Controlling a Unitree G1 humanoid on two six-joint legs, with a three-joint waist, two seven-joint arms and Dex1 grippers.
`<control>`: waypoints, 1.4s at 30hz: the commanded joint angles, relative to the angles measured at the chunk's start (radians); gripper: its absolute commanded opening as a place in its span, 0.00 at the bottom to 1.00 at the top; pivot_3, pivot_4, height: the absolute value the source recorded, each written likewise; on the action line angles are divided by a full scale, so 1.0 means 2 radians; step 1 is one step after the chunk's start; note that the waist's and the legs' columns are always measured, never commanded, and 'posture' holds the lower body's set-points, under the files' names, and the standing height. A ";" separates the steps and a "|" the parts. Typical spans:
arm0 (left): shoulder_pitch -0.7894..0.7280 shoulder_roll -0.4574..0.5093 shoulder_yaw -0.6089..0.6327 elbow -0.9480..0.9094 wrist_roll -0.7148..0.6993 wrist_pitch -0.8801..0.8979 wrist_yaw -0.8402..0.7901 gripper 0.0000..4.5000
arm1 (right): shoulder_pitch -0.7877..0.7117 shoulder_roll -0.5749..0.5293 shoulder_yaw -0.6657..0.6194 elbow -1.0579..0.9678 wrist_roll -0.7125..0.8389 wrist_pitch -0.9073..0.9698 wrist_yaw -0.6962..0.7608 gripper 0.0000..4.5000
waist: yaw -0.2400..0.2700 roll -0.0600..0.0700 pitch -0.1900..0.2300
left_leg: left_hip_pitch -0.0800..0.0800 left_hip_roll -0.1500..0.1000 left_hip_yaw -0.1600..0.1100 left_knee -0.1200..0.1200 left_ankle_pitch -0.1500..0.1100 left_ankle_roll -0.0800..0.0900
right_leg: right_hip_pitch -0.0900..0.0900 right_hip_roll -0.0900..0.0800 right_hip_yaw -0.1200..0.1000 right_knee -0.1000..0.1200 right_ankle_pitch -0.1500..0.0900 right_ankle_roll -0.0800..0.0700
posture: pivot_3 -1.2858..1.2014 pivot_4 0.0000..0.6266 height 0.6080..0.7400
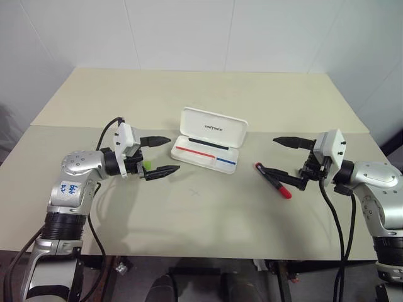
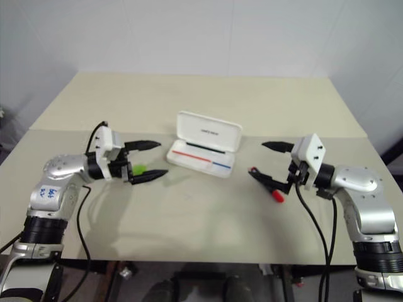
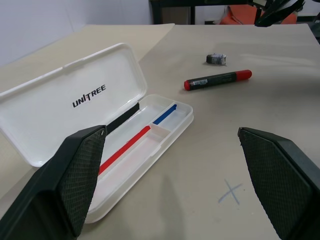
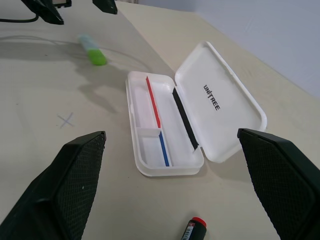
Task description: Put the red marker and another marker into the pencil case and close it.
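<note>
The white pencil case (image 1: 221, 162) lies open at the table's middle, its lid (image 3: 75, 95) raised toward the back, with thin red and blue stripes in the tray. The red marker (image 3: 217, 80), black-barrelled, lies on the table to the case's right. My right gripper (image 1: 267, 155) hovers open just over it, the lower finger crossing it. The other marker, with a light green cap (image 4: 92, 50), lies to the case's left. My left gripper (image 1: 174, 154) stands open above it, and its arm hides most of that marker in the head views. Both grippers are empty.
A small blue cross (image 1: 195, 192) is drawn on the beige table (image 1: 208, 220) in front of the case. A small grey scrap (image 3: 216, 58) lies beyond the red marker. A seam crosses the table behind the case, and the front edge is near my arms.
</note>
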 commanded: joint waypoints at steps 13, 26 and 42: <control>-0.015 0.036 0.027 0.011 -0.005 -0.016 -0.028 0.99 | -0.122 -0.013 0.072 0.018 -0.021 0.083 0.021 1.00 | -0.002 0.000 0.000 | 0.001 0.000 0.001 0.000 0.000 0.000 | 0.000 0.000 0.000 0.001 0.000 0.000 | 0.52 0.24 1.00; -0.006 0.078 0.048 0.073 0.004 -0.061 -0.054 1.00 | -0.190 0.033 0.184 0.094 -0.107 0.076 0.041 0.63 | 0.000 0.000 0.000 | 0.000 0.000 0.001 0.000 0.000 0.000 | -0.001 0.000 0.000 0.001 -0.001 -0.001 | 0.52 0.24 1.00; 0.039 0.092 0.063 0.019 0.002 -0.056 -0.039 1.00 | -0.278 0.105 0.261 0.255 -0.203 0.046 0.067 0.63 | -0.003 0.001 0.000 | 0.000 0.001 0.002 0.000 0.000 0.000 | -0.002 0.000 0.001 0.002 -0.001 -0.001 | 0.52 0.24 1.00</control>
